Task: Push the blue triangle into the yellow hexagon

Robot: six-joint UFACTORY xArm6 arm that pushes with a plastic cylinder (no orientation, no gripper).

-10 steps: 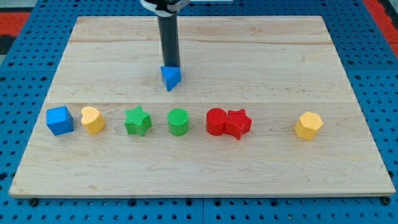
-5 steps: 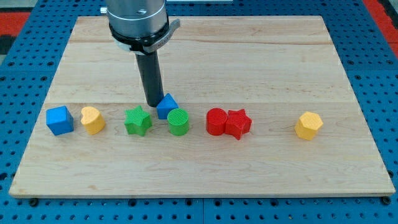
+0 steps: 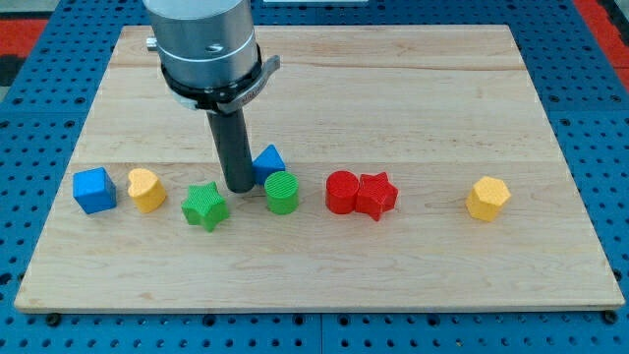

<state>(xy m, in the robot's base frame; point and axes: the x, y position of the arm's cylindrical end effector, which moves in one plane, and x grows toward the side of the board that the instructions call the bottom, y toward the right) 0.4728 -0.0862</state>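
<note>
The blue triangle [image 3: 268, 162] sits just above the green cylinder [image 3: 281, 192], touching it, left of the board's middle. My tip [image 3: 239, 187] rests on the board at the triangle's lower left, between the green star [image 3: 204, 206] and the green cylinder. The yellow hexagon [image 3: 487, 198] stands far off at the view's right, in the same row.
A blue cube [image 3: 93, 190] and a yellow heart [image 3: 146, 189] stand at the view's left. A red cylinder [image 3: 342, 191] and a red star [image 3: 376, 195] touch each other right of the green cylinder. The wooden board [image 3: 393, 88] lies on a blue pegboard.
My tip moved down the view and pushed the blue triangle down to the green cylinder. It then slid lower and knocked the green star down and to the left.
</note>
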